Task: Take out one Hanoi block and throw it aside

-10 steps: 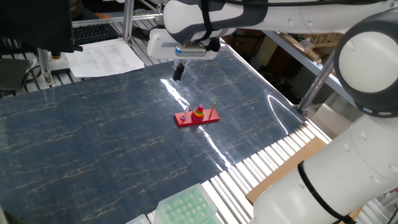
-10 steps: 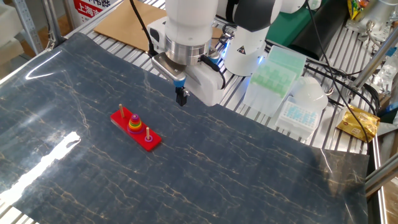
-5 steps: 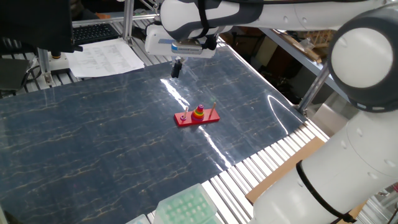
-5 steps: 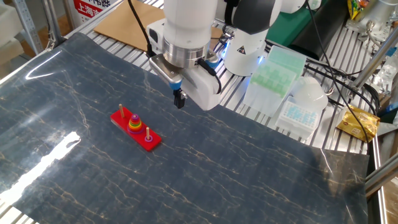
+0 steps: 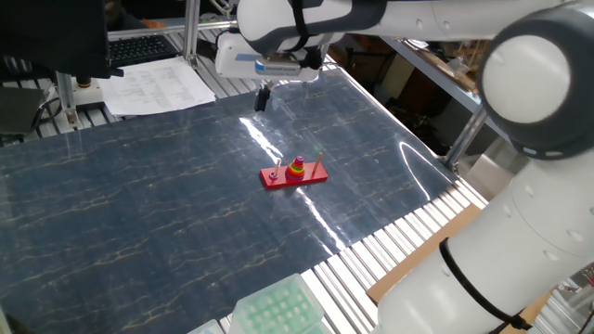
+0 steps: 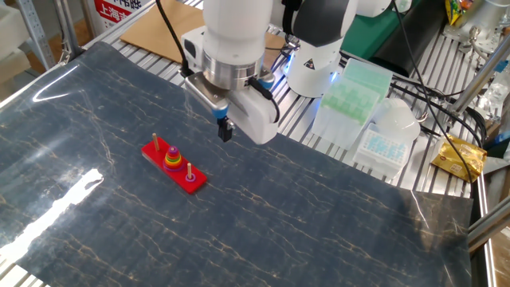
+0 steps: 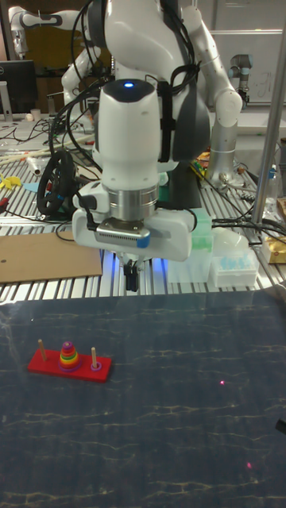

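Note:
The Hanoi block (image 7: 67, 345) is a tiny magenta-purple ring topping the stack of coloured rings on the middle peg of the red base (image 7: 46, 365). The block (image 6: 172, 149) and base (image 6: 194, 182) show in the other fixed view too, and in one fixed view the stack (image 5: 297, 168) sits mid-mat. My gripper (image 6: 225, 129) hangs in the air, apart from the stack and beyond it toward the robot's side. Its dark fingers are pressed together, shut, with nothing visible between them. It also appears as gripper (image 5: 262, 99) and gripper (image 7: 130, 279).
A dark marbled mat (image 6: 319, 223) covers the table. Green and clear tip racks (image 6: 351, 96) stand near the robot base, and the same green rack (image 5: 278, 311) shows at the near edge in one fixed view. Papers (image 5: 158, 83) lie at the back left. Cardboard (image 7: 40, 266) lies beside the mat.
The gripper has drifted a little leftward and toward the stack, staying shut. The rings and base have not moved.

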`<act>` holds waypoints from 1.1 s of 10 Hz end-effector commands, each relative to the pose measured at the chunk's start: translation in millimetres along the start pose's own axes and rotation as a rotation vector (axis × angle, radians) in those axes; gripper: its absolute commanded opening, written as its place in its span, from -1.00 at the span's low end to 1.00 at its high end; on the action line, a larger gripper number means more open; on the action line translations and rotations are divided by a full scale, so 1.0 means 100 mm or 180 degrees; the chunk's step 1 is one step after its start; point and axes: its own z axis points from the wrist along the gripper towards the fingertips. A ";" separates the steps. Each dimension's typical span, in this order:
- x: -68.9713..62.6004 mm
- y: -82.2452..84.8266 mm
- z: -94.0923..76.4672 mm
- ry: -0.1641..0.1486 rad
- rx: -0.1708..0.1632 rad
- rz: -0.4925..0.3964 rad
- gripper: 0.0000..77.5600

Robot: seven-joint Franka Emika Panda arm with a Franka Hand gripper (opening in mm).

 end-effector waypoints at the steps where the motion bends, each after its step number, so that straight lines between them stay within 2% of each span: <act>1: -0.10 -0.01 -0.02 -0.0025 -0.0001 -0.0023 -1.00; 6: -0.15 -0.01 -0.04 -0.0041 -0.0013 -0.0006 -1.00; 7: -0.15 -0.01 -0.04 -0.0058 0.0038 0.0050 -1.00; 8: -0.15 -0.01 -0.04 -0.0058 0.0038 0.0050 -1.00; 10: -0.15 -0.01 -0.04 -0.0041 0.0037 0.0546 -1.00; 11: -0.15 -0.01 -0.04 -0.0009 0.0049 0.0687 -1.00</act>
